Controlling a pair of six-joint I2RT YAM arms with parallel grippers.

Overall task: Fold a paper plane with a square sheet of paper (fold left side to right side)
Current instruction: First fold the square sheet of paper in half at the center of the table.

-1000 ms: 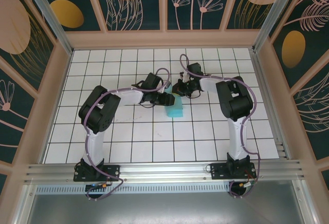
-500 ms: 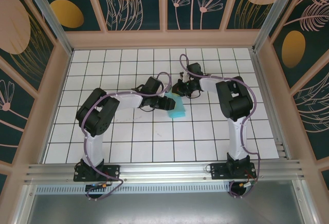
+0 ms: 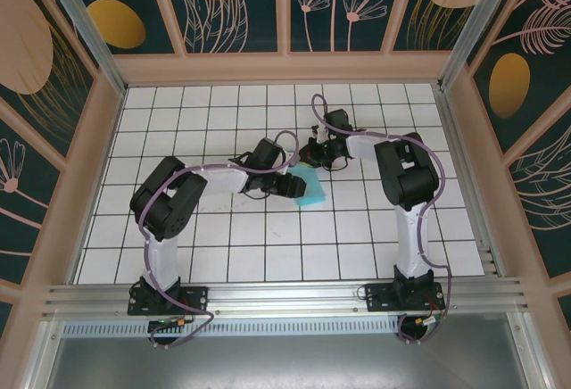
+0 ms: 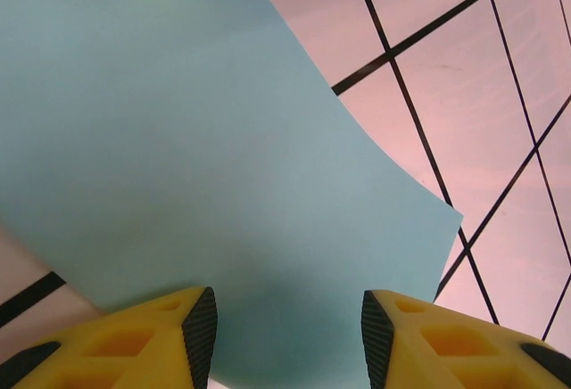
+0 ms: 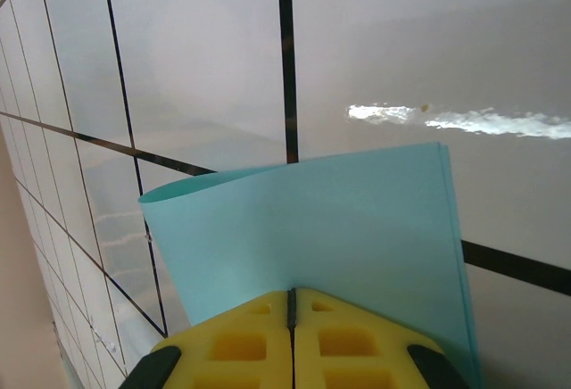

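Note:
The square sheet of paper is light turquoise and lies doubled over near the table's middle. In the right wrist view the paper curves in a loose loop at its left, with two edges lying together at its right. My right gripper is shut on its near edge, and also shows at the paper's far end. My left gripper is open, its yellow fingers spread just over the paper. From above, the left gripper sits at the paper's left side.
The white gridded table spreads all round the paper. Wooden side walls and a back rail close it in. Both arm bases stand at the near aluminium rail.
My left arm has moved slightly toward the front, keeping its gripper over the paper's left side. The paper has slid slightly right and toward the front. The right gripper has stayed put.

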